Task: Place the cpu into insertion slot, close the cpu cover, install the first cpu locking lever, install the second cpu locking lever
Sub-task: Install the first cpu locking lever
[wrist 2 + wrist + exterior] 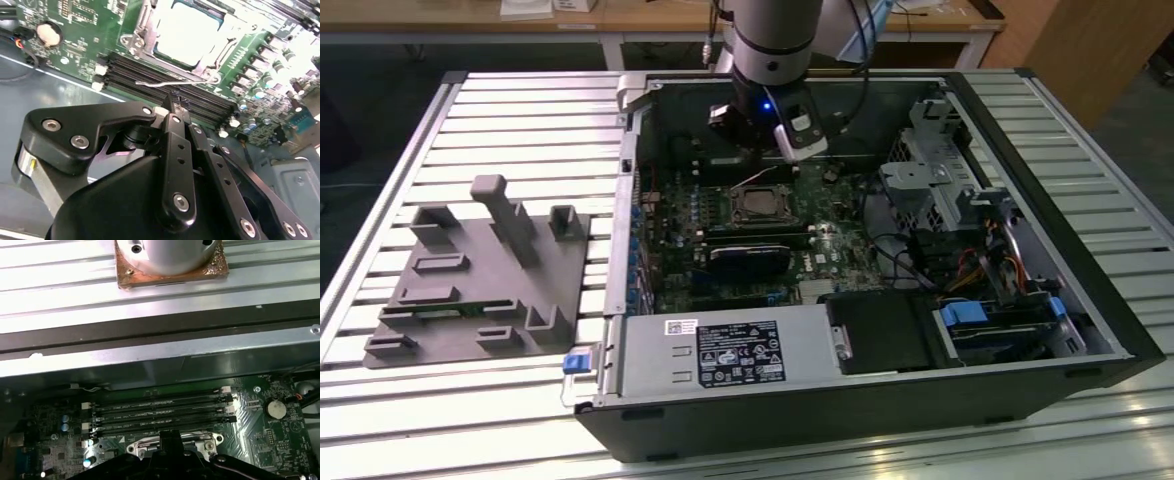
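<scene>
- Now my gripper [172, 104] has fingers pinched together, just beside a thin lever [175, 81].
- cpu [187, 27] sits in the insertion slot [134, 43], with the cpu cover [220, 50] framing it.

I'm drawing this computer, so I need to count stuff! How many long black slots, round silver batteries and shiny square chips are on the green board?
long black slots: more than 4
round silver battery: 1
cpu: 1
Total: more than 6
</scene>
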